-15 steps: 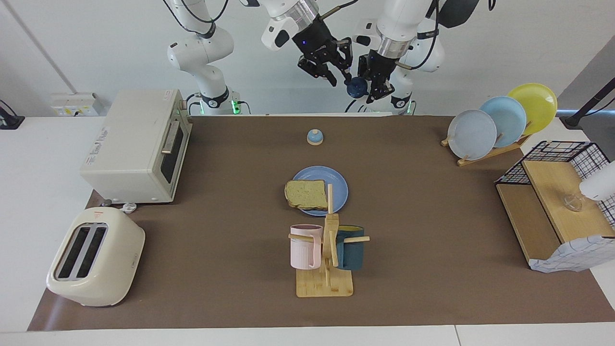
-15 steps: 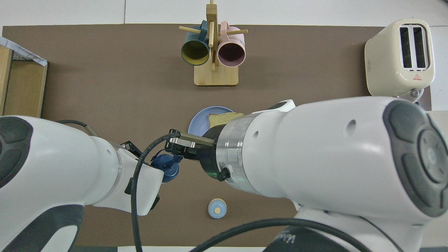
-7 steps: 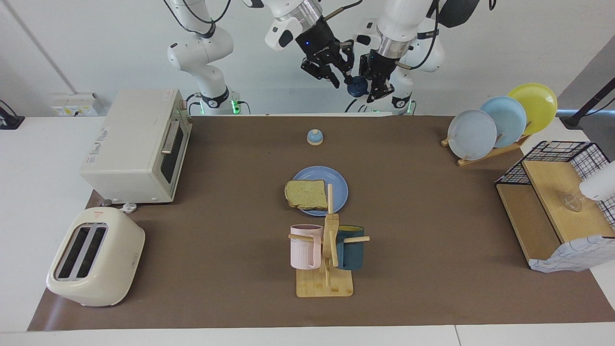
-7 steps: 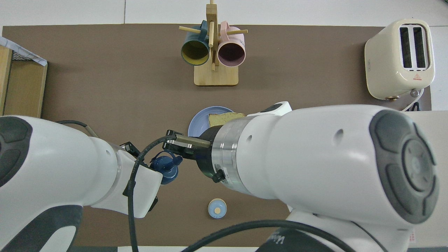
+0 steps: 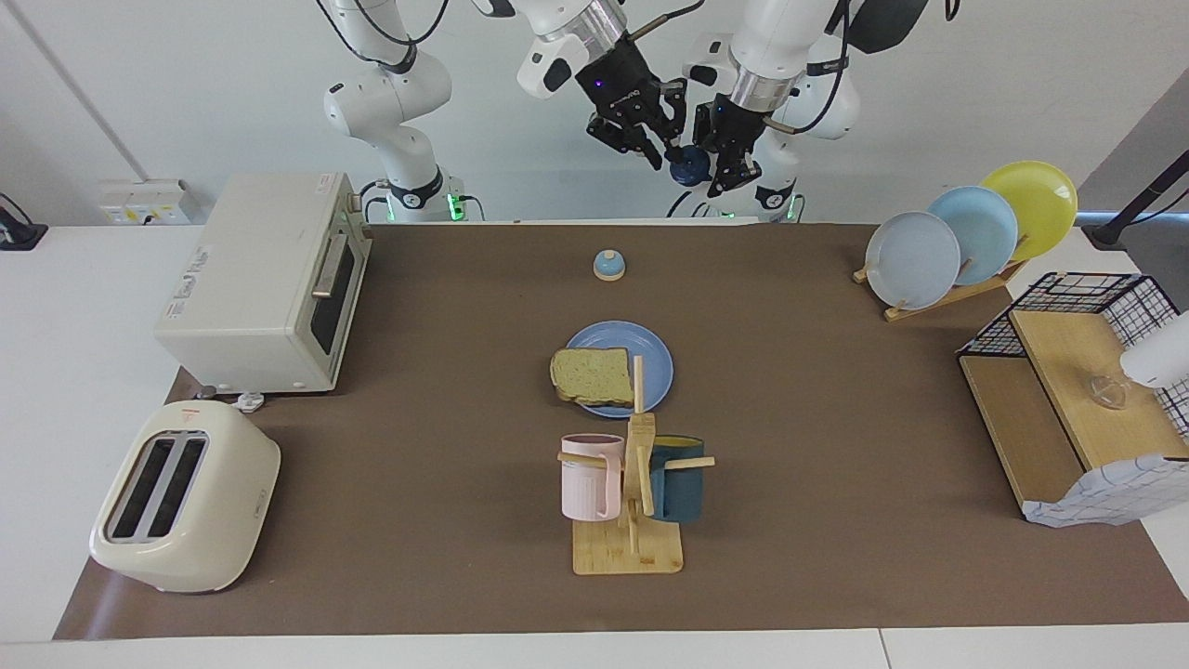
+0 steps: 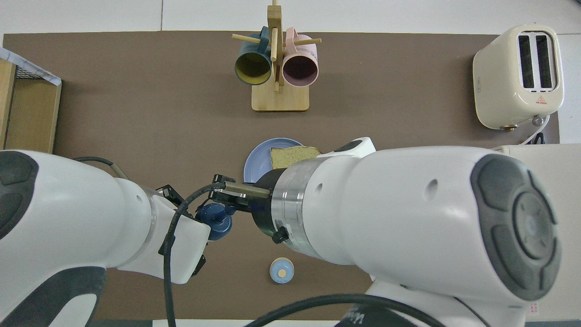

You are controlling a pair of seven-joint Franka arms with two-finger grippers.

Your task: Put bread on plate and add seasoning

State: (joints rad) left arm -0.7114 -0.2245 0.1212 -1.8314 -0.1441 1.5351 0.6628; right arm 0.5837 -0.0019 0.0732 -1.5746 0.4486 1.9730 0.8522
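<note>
Seasoning bottle (image 5: 690,168) up in the air at the robots' edge of the worktop, navy cap showing, clamped in the left gripper (image 5: 717,160). Light, squeezable plastic I'd say, best held round the body. Right gripper (image 5: 647,149) sits right beside the cap, fingers apart. Mid-worktop, the bread (image 5: 592,375) lies on the blue plate (image 5: 658,364), overhanging its rim.
</note>
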